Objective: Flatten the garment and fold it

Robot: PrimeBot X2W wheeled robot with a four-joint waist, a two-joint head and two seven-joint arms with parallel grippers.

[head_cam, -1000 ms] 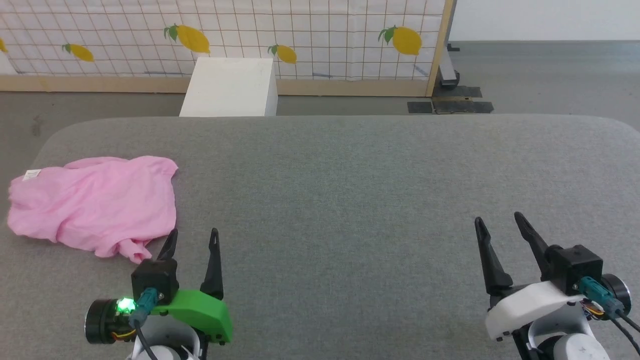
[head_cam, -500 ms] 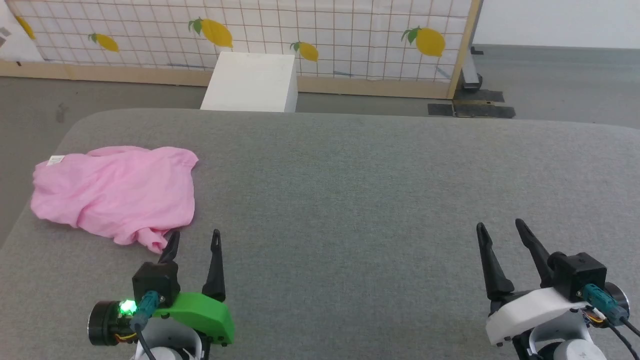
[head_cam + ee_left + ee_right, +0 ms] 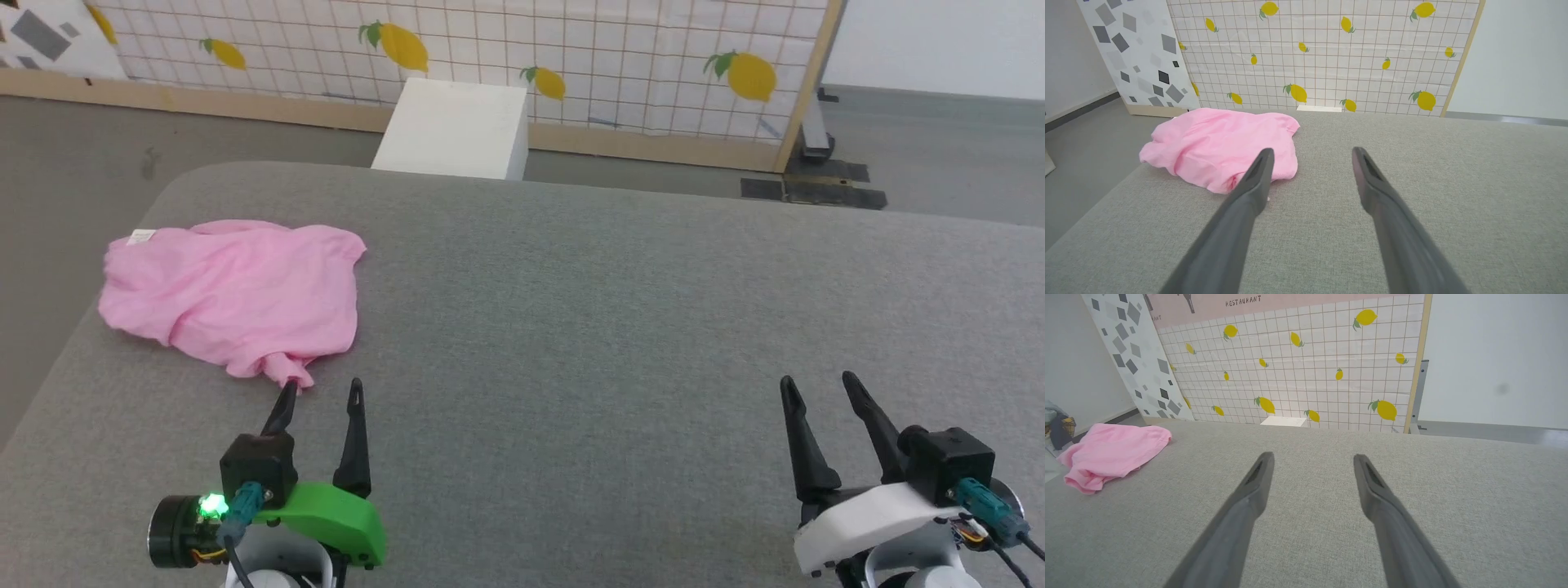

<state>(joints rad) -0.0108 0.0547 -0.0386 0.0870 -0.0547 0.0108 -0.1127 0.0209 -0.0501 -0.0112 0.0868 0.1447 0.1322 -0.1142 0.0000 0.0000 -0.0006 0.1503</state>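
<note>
The one legible word is "RESTAURANT". It stands in dark capital letters on the pale pink strip (image 3: 1290, 303) along the top of the white grid-patterned backdrop panel with yellow lemons (image 3: 1306, 371), seen in the right wrist view. The small white label (image 3: 140, 237) at a corner of the light pink soft-fabric shorts (image 3: 237, 294) is too small to read.

left hand (image 3: 322, 394): fingers spread, empty | right hand (image 3: 818, 388): fingers spread, empty

The left hand (image 3: 1312, 150), fingers apart, hovers near the crumpled pink garment (image 3: 1220, 139).
</note>
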